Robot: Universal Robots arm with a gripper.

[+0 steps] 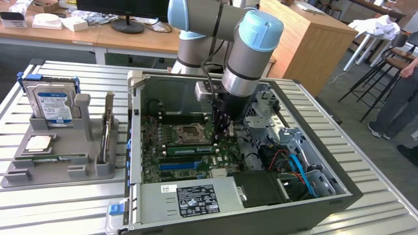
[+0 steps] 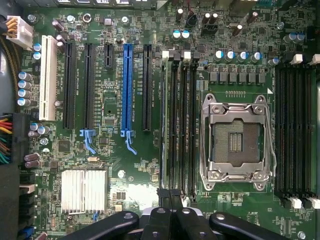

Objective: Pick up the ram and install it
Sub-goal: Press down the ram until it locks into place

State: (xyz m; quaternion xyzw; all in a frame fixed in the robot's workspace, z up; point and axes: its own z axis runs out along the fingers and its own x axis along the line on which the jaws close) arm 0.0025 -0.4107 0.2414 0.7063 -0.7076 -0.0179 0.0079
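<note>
Claw (image 2: pixel 170 212) fingers together over the motherboard (image 2: pixel 115 165) inside the computer case (image 1: pixel 339 188).

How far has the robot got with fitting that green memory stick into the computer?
Nearly there, it seems. Done: the ram stands in a motherboard slot beside the empty processor socket. In hand: the gripper is at that slot's end inside the case. Left: I can't tell whether the stick is fully seated.
</note>
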